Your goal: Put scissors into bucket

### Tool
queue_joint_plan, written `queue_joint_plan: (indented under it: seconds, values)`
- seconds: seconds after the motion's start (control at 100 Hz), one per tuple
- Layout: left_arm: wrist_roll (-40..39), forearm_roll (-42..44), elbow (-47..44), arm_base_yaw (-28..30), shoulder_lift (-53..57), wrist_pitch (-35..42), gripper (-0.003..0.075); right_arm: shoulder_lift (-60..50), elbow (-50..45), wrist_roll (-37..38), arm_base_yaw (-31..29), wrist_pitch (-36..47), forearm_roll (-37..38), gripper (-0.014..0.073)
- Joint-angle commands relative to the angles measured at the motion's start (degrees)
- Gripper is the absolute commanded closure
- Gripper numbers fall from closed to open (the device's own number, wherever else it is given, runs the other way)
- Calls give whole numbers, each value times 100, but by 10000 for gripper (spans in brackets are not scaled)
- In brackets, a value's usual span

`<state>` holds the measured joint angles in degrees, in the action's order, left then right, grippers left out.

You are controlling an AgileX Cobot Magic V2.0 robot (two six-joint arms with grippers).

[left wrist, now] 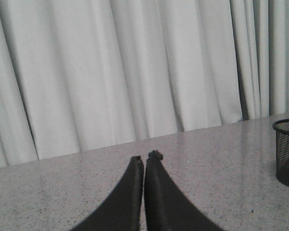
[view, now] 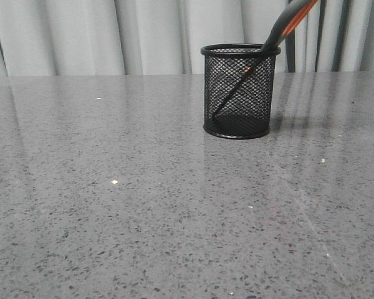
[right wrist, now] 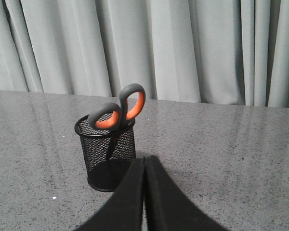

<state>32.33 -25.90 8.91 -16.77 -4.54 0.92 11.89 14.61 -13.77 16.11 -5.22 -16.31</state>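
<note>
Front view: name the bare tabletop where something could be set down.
The table is bare left of and in front of the bucket, to the near edge. The only crowded spot is the bucket, where the scissors lean out past the rim.

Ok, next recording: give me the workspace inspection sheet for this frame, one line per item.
Surface: grey speckled table, glossy, with a few small pale specks.
Job's things: scissors stand blades-down inside the bucket, leaning on its rim, handles sticking out above; bucket upright.
Clutter: nothing seen.
Grippers: left claw shut and empty, away from the bucket; right claw shut and empty, pulled back from the bucket, touching nothing.
Cables: nothing seen.
Surroundings: pale pleated curtain behind the table.
</note>
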Motion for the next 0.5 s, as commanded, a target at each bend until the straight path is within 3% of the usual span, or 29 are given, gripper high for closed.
queue_joint_plan:
  seconds: [0.0,0.15,0.26,0.49]
  values:
    - [-606,614,50,276,-68,277,740,32,159,-12,3,462,-16,639]
    - [-2355,1709,-310,1231,96,267,740,32,159,-12,3,462,-16,639]
    - [-2799,1986,-673,1740,478,195,740,32,159,-12,3,462,-16,639]
    - [-3474,2458,-1125,1709,631,-92,740,43,159,-12,3,432,-16,639]
